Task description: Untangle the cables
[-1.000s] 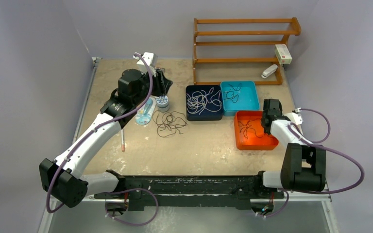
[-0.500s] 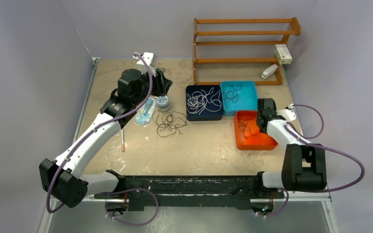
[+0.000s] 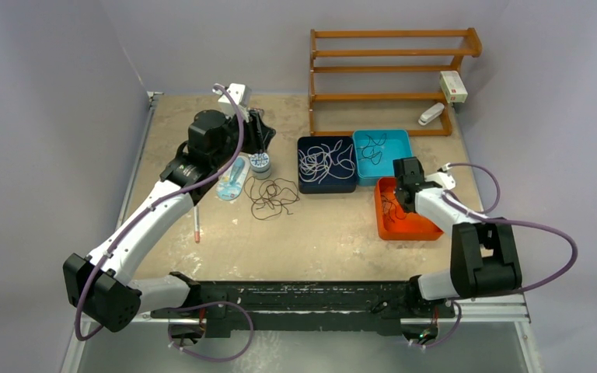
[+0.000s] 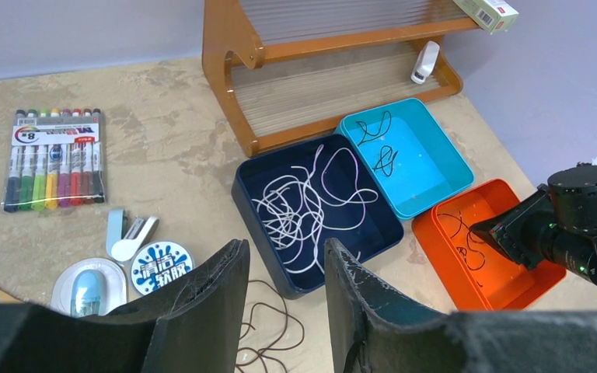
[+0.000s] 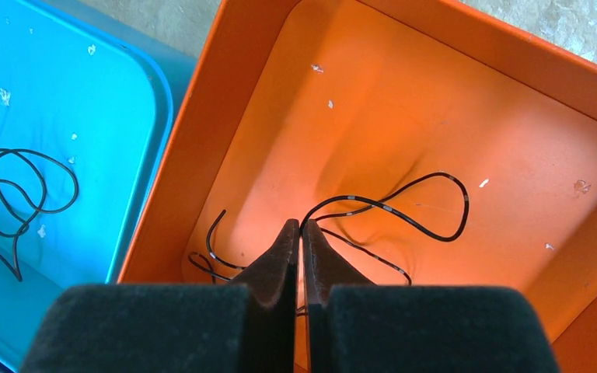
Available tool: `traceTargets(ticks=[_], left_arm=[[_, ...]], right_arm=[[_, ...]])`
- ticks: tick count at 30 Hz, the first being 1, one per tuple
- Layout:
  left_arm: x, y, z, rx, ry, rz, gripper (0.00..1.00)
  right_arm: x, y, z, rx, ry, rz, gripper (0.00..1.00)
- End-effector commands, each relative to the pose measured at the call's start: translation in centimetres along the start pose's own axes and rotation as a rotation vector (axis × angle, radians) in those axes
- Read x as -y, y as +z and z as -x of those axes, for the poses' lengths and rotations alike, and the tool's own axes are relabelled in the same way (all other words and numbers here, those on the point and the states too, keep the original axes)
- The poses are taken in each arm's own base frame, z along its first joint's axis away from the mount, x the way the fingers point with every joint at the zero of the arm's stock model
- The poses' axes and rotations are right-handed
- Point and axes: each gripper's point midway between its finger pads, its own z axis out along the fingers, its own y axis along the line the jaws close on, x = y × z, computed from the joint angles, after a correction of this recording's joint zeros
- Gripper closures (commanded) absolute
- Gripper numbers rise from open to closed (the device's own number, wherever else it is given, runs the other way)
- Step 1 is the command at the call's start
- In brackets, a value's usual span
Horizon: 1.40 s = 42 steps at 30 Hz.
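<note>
A dark brown cable tangle lies on the table; it also shows in the left wrist view. White cables fill the navy bin. A dark cable lies in the teal bin. My right gripper is down in the orange bin, shut on a thin black cable that runs out from its tips. In the top view it sits at the bin's left side. My left gripper is open and empty, held above the brown tangle's left end.
A wooden rack stands at the back with a white bottle and a small box. A marker pack, a round tub and a pen lie around the left arm.
My right gripper has moved left and farther back over the orange bin, from its right side to its left side. The left arm has not moved.
</note>
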Motion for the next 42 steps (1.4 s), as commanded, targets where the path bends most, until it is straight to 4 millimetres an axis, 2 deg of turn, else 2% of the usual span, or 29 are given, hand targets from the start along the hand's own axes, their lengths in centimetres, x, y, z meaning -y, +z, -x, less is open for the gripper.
traceTargets(ticks=[1,7,10,15,19,22,25,27,31,35,42], left_arm=[[0.2,0.0,1.0,0.038,-0.011,-0.019,0.6],[0.3,0.1,1.0,0.037,-0.014,-0.023,0.61],[0.3,0.2,1.0,0.036,-0.016,-0.026,0.6],[0.3,0.3,0.9,0.033,-0.023,-0.027,0.6],[0.0,0.4,0.7,0.03,-0.031,-0.005,0.61],[-0.5,0.6,0.6,0.024,-0.047,0.021,0.61],[-0.6,0.9,0.2,0.016,-0.078,0.032,0.61],[-1.1,1.0,-0.2,0.01,-0.11,0.058,0.6],[-3.5,0.5,-2.4,-0.034,-0.171,0.2,0.61],[-6.1,-0.7,-5.5,-0.094,-0.237,0.348,0.6],[-7.8,-1.9,-12.1,-0.207,-0.336,0.432,0.58]], right_arm=[[-1.2,-1.2,1.9,0.048,0.047,0.027,0.9],[-1.4,-2.8,4.2,0.11,0.061,0.043,0.66],[-1.4,-4.0,5.6,0.145,0.071,0.06,0.59],[-2.1,-5.9,7.7,0.195,0.056,0.12,0.54],[-4.9,-8.0,9.2,0.229,-0.058,0.286,0.53],[-8.3,-10.9,9.8,0.257,-0.181,0.524,0.53],[-10.7,-14.3,9.9,0.315,-0.285,0.772,0.49],[-11.9,-16.1,9.7,0.345,-0.347,0.895,0.46],[-14.1,-17.1,8.1,0.287,-0.443,1.006,0.41],[-16.0,-17.6,6.0,0.229,-0.506,1.107,0.37],[-18.1,-17.8,3.3,0.208,-0.601,1.17,0.33]])
